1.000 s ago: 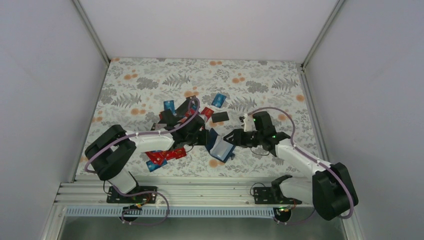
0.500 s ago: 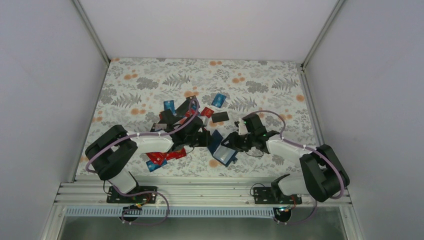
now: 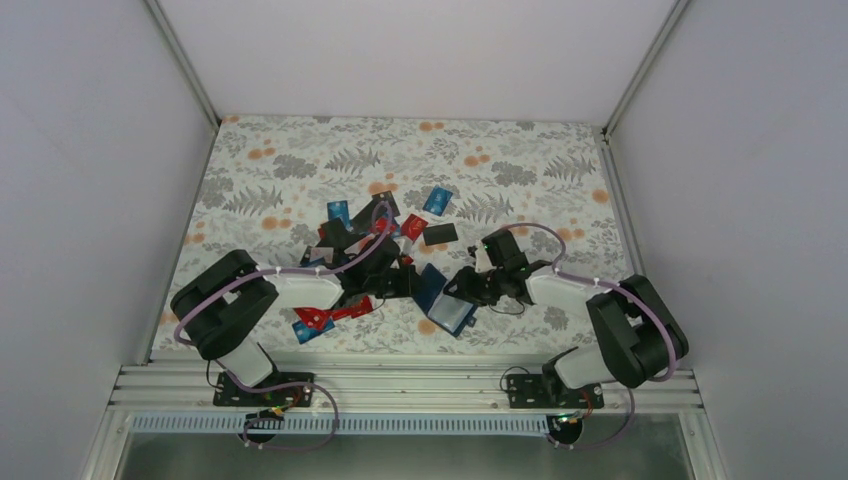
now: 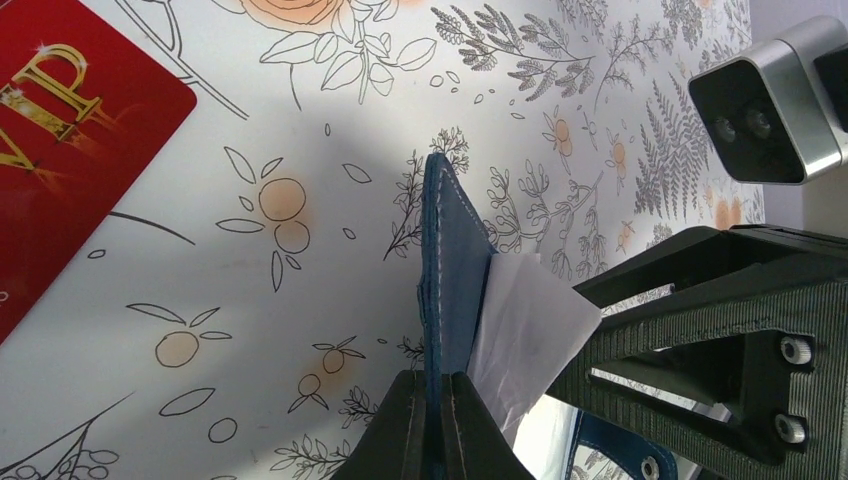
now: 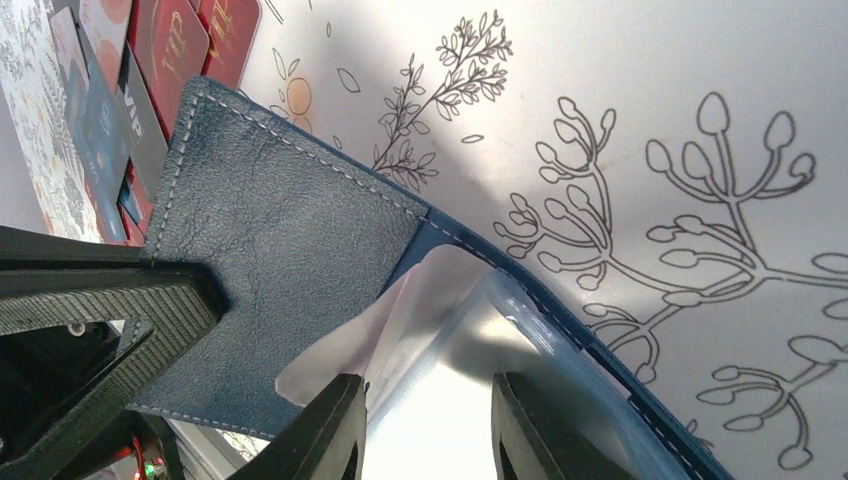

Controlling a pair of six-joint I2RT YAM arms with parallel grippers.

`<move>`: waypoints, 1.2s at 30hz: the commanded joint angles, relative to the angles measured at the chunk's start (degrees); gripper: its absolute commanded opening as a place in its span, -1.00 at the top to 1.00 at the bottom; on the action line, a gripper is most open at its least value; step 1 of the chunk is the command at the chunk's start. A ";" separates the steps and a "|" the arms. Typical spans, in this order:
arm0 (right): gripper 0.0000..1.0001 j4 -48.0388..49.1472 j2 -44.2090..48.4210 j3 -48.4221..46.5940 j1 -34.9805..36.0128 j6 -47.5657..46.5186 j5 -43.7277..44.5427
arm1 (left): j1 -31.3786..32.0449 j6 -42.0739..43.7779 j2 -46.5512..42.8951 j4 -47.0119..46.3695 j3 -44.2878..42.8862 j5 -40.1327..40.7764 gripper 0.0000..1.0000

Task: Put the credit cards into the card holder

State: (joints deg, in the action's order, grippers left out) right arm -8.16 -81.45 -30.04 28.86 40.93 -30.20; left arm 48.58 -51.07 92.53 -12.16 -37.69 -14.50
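Note:
The card holder (image 3: 441, 297) lies half unfolded near the table's front centre, navy outside with a clear pocket and a white paper slip inside. My left gripper (image 4: 436, 405) is shut on the edge of its raised flap (image 4: 455, 262), which stands on end. My right gripper (image 5: 428, 428) is open; its fingertips (image 5: 331, 427) hover over the clear pocket (image 5: 505, 335), one beside the white slip (image 5: 335, 350). Credit cards (image 3: 322, 318) in red, blue and black lie scattered around my left arm; a red VIP card (image 4: 62, 140) lies just left of the flap.
More cards sit behind the holder: a blue card (image 3: 437, 200), a black card (image 3: 440, 234) and a red card (image 3: 414, 226). Both grippers crowd the holder, nearly touching. White walls enclose the flowered cloth (image 3: 520, 160) on three sides.
My right arm has folded in and lowered its gripper onto the holder's open side, its jaws narrowing a little. The left gripper has kept its hold on the flap.

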 commanded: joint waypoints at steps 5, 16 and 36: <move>0.31 -1.90 -1.73 -0.46 0.59 -1.67 4.02 | -0.25 -1.60 0.03 -0.39 2.12 -0.04 0.95; 0.22 -7.81 1.56 -6.24 0.63 -7.78 3.61 | -2.17 -9.82 2.42 -3.22 6.10 -2.91 0.95; 0.18 -18.06 12.27 -6.39 0.77 -7.88 -0.30 | 1.05 -13.20 0.71 7.34 -2.01 6.49 0.95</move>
State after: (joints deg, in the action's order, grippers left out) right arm -23.22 -70.87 -35.88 29.04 33.78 -29.71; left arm 48.58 -63.46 93.71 -9.54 -36.86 -11.57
